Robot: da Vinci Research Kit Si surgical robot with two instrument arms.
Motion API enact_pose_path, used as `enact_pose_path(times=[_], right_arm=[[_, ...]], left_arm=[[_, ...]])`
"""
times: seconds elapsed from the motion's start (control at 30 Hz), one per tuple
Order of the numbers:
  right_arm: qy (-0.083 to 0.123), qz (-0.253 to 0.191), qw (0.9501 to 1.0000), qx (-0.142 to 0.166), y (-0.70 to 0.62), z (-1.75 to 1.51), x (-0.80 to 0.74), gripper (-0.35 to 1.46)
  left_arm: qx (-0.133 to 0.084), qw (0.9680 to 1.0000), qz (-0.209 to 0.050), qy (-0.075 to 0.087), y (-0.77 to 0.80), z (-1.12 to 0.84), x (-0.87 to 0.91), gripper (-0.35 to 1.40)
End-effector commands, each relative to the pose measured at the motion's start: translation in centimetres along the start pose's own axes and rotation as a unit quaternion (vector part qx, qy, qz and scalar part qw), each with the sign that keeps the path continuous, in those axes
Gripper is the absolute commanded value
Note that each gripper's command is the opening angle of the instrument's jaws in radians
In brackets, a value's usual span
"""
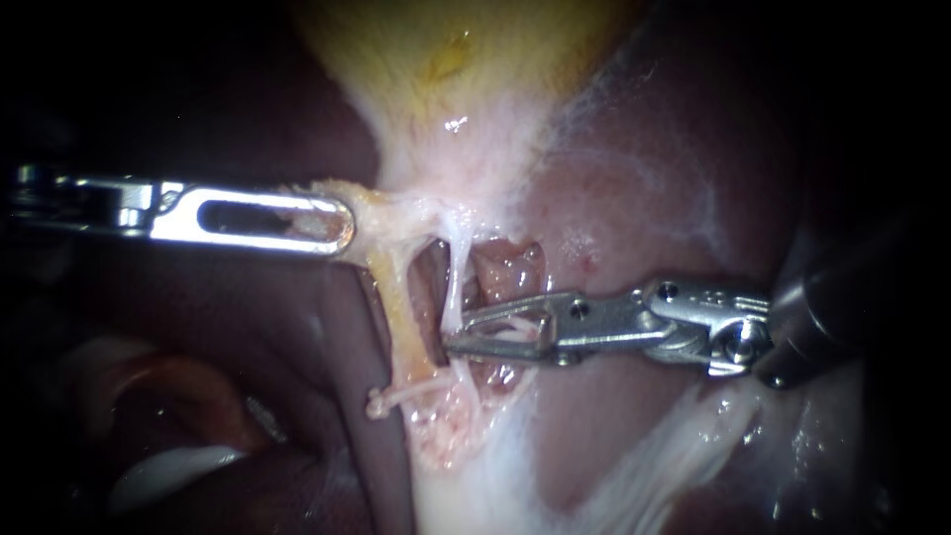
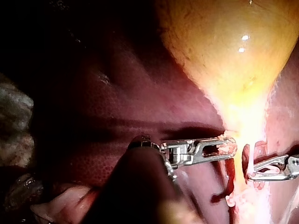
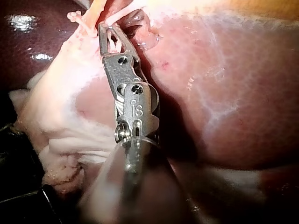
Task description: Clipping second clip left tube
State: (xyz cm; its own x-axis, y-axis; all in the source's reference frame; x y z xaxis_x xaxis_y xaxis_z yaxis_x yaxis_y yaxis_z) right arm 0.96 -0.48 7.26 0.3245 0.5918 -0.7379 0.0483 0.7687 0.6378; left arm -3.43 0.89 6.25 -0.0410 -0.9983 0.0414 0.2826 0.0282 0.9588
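Endoscope: the left instrument (image 1: 342, 226), jaws clamped on the gallbladder (image 1: 446, 59) neck, stretches the thin tube (image 1: 453, 287); the right instrument's (image 1: 456, 340) jaws grip it. Left wrist: that taut pull could tear it. Right wrist: the tips barely cross it, so the clip might catch only partly.

Gallbladder (image 1: 466, 59) upper centre; left instrument (image 1: 342, 226) mid left, jaws clamped on tissue (image 1: 381, 210) below gallbladder; right instrument (image 1: 458, 341) mid right, tip at central tube (image 1: 453, 282); liver (image 1: 337, 376) lower left.

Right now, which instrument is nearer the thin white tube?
Right. The right instrument has its tip at the thin white tube; the left instrument grips tissue off to the tube's side, apart from it.
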Motion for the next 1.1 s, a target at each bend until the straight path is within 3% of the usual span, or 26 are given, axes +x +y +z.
enact_pose_path(times=[0.03, 0.23, 0.4, 0.5, 1.1], right_arm=[[0.0, 0.0, 1.0, 0.0, 0.0, 0.0, 0.0, -0.12], [0.0, 0.0, 1.0, 0.0, 0.0, 0.0, 0.0, -0.03], [0.001, 0.012, 0.9999, 0.001, 0.0, 0.02, 0.01, 0.33], [0.006, 0.022, 0.9997, 0.001, 0.01, 0.04, 0.02, 0.41], [0.015, 0.023, 0.9996, -0.004, -0.05, -0.11, 0.02, 0.48]], left_arm=[[0.0, 1.0, 0.0, 0.0, 0.0, 0.0, 0.0, -0.35], [0.0, 1.0, 0.0, 0.0, -0.01, 0.0, 0.0, -0.35], [0.0, 1.0, 0.0, 0.0, -0.01, 0.0, 0.0, -0.35], [0.0, 1.0, 0.0, 0.0, -0.01, -0.01, 0.0, -0.35], [0.0, 1.0, 0.0, 0.0, -0.01, -0.02, 0.01, -0.35]])
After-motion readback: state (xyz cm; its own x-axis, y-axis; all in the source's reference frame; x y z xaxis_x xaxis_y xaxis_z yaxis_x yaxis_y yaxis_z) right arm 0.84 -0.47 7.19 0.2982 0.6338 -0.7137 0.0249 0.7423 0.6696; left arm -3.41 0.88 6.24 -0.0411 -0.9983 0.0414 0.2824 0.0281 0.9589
